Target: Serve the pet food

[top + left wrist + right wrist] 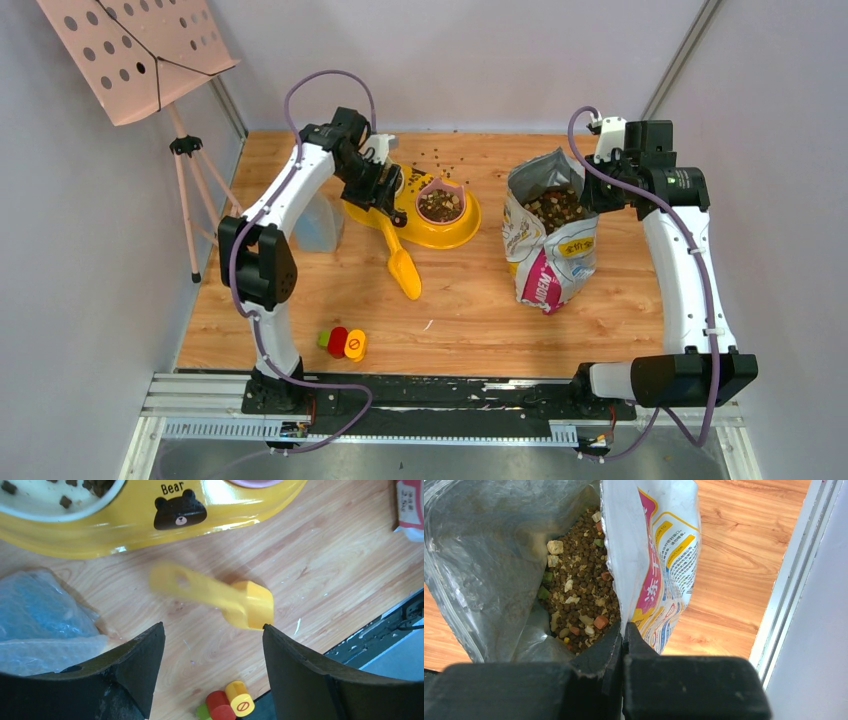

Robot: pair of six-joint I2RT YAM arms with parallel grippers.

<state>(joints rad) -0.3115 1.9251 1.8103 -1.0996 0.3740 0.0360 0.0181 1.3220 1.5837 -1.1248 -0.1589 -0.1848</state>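
Pet food point(579, 595), small dark brown kibble with a few coloured bits, fills the bottom of the open white foil bag point(664, 555) standing at the right point(550, 250). My right gripper point(624, 625) is shut on the bag's top edge point(595, 195). More pet food point(440, 204) sits in the pink bowl of the yellow double feeder point(455, 232). A few pellets point(65, 501) lie in its white bowl. The yellow scoop point(240, 602) is tipping down onto the table point(402, 264), its handle blurred. My left gripper point(213, 626) hangs open above it point(385, 190), touching nothing.
Loose kibble point(440, 160) is scattered behind the feeder. A clear plastic container point(318, 225) stands left of the feeder point(40, 620). Red, yellow and green cylinders point(345, 343) lie near the front edge. A pink perforated stand point(140, 50) rises at the far left.
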